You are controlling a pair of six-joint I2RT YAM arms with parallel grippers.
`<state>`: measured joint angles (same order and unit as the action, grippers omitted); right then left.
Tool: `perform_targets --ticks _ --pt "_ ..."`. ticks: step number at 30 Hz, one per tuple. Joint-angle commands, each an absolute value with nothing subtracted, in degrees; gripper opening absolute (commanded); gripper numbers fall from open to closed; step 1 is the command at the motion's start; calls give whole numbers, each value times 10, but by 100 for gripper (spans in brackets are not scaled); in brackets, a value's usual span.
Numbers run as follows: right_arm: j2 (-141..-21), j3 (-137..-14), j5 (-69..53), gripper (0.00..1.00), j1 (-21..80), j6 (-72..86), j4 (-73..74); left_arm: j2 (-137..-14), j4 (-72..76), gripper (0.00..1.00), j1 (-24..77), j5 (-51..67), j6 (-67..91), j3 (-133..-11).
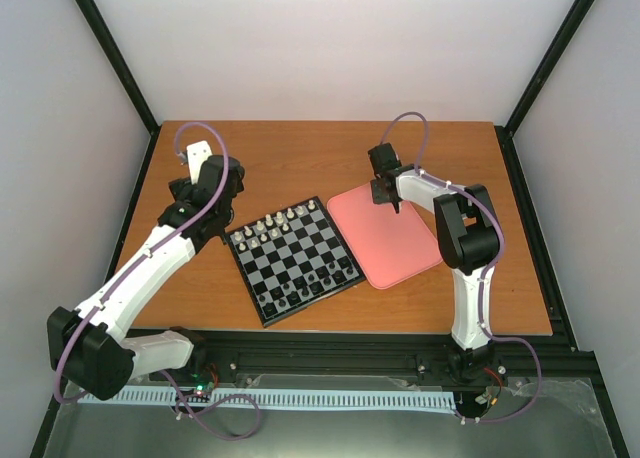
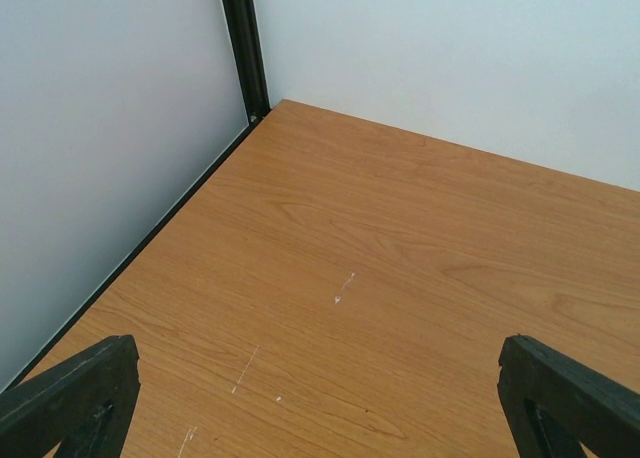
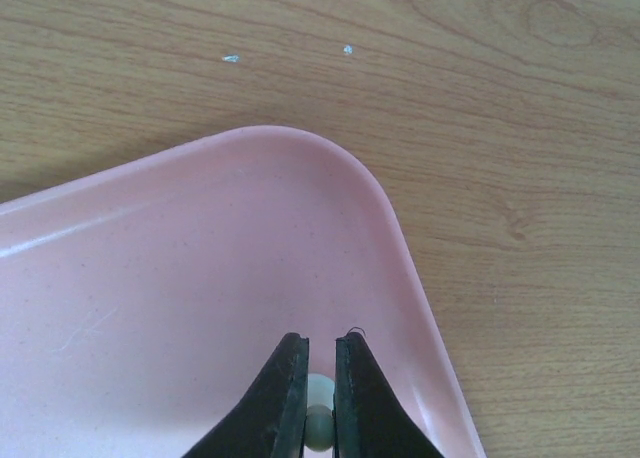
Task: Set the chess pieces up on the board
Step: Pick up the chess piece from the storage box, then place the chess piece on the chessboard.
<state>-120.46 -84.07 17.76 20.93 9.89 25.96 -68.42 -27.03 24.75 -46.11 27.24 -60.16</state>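
Right jaws pinch a white chess piece at the pink tray's 12 o'clock edge; left jaws gape empty. Lift straight, carry to the board at 9 o'clock, upright.

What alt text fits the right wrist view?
The right end effector is closed on a small cream chess piece, over a rounded corner of the pink tray. Bare wooden table lies beyond the tray.
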Motion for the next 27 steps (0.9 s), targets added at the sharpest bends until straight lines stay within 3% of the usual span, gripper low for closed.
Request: perform_targets --ticks 1,13,27 --pt "-1190 -845 169 3 205 102 260 -685 -273 100 244 -472 280 -628" --pt "-1070 -813 116 3 286 89 251 -687 -273 100 244 -470 279 -629" --pt "-1160 -925 49 3 437 66 275 -672 -273 100 244 -471 281 -622"
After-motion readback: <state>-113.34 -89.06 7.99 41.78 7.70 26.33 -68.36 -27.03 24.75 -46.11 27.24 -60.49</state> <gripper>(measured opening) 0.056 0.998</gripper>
